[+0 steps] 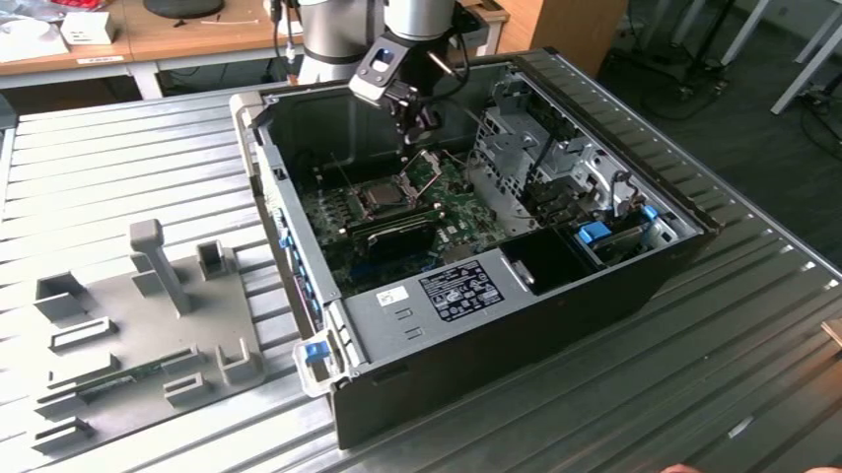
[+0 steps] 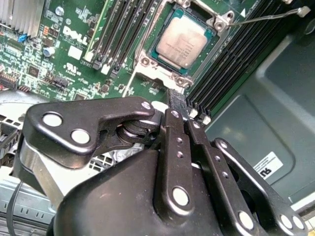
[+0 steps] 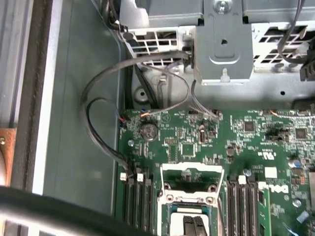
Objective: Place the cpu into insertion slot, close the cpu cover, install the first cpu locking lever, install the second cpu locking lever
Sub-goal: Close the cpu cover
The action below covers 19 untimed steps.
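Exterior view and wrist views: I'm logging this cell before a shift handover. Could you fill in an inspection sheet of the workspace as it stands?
Surface: ribbed metal table, with an open computer case lying on it.
Job's things: cpu seated in the insertion slot; cpu cover standing open; one wire lever raised.
Clutter: grey fixture tray on the exterior view's left.
Grippers: pincer shut, nothing seen in it, close to the slot's edge.
Cables: grey cables looped beside the green board.
Surroundings: wooden desks behind the table.
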### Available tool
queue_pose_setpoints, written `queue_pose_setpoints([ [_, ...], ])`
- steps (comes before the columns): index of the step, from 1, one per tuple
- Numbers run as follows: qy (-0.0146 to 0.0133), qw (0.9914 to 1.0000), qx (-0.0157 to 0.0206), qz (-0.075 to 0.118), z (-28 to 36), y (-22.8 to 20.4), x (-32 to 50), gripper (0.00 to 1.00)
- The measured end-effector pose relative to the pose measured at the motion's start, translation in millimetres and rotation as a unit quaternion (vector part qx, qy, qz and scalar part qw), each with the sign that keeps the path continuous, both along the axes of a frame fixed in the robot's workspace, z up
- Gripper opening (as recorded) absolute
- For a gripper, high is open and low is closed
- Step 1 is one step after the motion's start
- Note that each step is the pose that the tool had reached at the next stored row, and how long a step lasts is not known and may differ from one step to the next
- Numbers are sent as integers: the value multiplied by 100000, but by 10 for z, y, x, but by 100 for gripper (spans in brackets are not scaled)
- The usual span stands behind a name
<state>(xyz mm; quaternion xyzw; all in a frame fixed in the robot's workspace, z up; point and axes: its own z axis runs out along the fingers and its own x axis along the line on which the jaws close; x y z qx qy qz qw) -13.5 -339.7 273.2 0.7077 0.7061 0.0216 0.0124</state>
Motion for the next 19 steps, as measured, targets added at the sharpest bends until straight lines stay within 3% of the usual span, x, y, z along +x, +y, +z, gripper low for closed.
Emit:
queue_pose_setpoints([
  [19,0,100000,3,1,-25,0,187,11],
])
